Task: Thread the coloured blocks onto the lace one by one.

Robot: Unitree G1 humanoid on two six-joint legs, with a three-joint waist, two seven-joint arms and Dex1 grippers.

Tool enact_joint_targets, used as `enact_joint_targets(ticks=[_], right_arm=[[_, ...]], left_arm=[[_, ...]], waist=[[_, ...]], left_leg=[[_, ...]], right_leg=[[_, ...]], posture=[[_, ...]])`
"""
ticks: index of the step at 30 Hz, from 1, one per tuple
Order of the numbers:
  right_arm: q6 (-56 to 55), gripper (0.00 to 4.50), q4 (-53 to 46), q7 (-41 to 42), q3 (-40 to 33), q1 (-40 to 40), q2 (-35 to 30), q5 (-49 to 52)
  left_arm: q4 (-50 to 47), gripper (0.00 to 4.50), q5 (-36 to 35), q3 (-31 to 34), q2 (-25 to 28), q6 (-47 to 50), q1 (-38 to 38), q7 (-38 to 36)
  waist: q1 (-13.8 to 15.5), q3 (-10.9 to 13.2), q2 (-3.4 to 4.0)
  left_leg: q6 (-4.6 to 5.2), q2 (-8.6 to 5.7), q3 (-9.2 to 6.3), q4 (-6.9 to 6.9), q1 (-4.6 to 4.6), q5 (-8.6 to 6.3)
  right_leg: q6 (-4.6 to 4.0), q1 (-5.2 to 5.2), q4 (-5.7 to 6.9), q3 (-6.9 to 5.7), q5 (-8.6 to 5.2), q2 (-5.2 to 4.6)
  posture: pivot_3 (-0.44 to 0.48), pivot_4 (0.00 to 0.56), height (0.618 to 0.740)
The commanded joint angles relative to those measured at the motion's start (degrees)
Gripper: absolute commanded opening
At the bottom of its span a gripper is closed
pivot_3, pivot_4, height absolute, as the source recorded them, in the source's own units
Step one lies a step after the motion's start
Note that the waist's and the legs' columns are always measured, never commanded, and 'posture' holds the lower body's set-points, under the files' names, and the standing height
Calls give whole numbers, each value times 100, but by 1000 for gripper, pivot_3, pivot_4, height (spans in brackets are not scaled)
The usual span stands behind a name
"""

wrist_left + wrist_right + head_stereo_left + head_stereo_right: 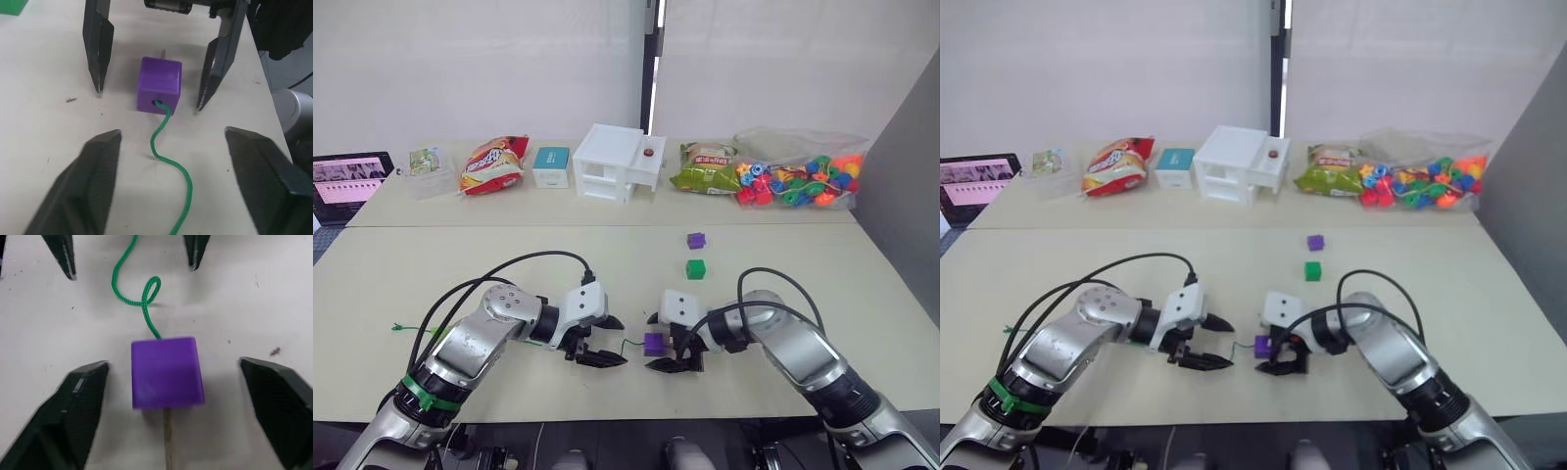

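Grippers face each other low over the near part of the beige table [460, 245], the left gripper [599, 342] and the right gripper [674, 352] both spread wide and holding nothing. Between them a small purple plastic cube [654, 343] lies on the tabletop with the thin bright green lace [168, 166] running into its hole and a stiff pale tip [167, 443] poking out the opposite face. Farther back and slightly right sit a dark green cube [695, 268] and, beyond it, a second purple cube [696, 240], well apart from the grippers.
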Motion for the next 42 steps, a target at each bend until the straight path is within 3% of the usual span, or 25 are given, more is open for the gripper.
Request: enact_joint_targets(ticks=[1, 6, 12, 22, 28, 31, 42], right_arm=[[126, 4500, -568, 114, -425, 166, -308, 367], [106, 4500, -763, 21, -757, 440, -679, 523], [-56, 4500, -623, -58, -648, 497, -877, 350], [-230, 4500, -497, -193, -464, 484, -809, 270], [-356, 4500, -403, -242, -371, 461, -707, 265], [-500, 3702, -280, -237, -260, 455, -669, 149], [-856, 47, 55, -121, -51, 388, -600, -60]], left_arm=[[-117, 4477, 168, -204, -170, -114, -293, 100], [267, 4477, 574, -636, -691, -305, -519, 449], [787, 4477, 854, -944, -1146, -531, -420, 626], [937, 1270, 866, -932, -1179, -722, -389, 492], [926, 1202, 886, -905, -1120, -757, -400, 415], [945, 1202, 900, -903, -1130, -771, -411, 408], [945, 1202, 899, -892, -1132, -759, -409, 393]], waist=[[9, 0, 0], [41, 0, -1], [-13, 1, -2], [10, 0, -2], [3, 0, -2], [7, 0, -2], [3, 0, -2]], left_leg=[[0, 0, 0, 0, 0, 0], [0, -2, 2, 5, -4, 0], [0, 0, 3, 4, -3, 0], [0, -1, 1, 6, -2, 0], [0, -1, 1, 6, -1, 0], [0, -1, 1, 6, -2, 0], [0, -1, 1, 6, 0, 0]], right_leg=[[0, 0, 0, 0, 0, 0], [1, 4, -6, 1, 0, -2], [0, 0, 0, 2, 0, 2], [0, 3, -2, 1, 0, 0], [0, 3, -2, 2, 0, 1], [0, 3, -1, 1, 0, 1], [0, 5, -1, 2, 0, 1]], posture=[[0, 150, 740], [0, 150, 740], [0, 150, 740], [0, 150, 740], [0, 150, 740], [0, 150, 740], [0, 150, 740]])
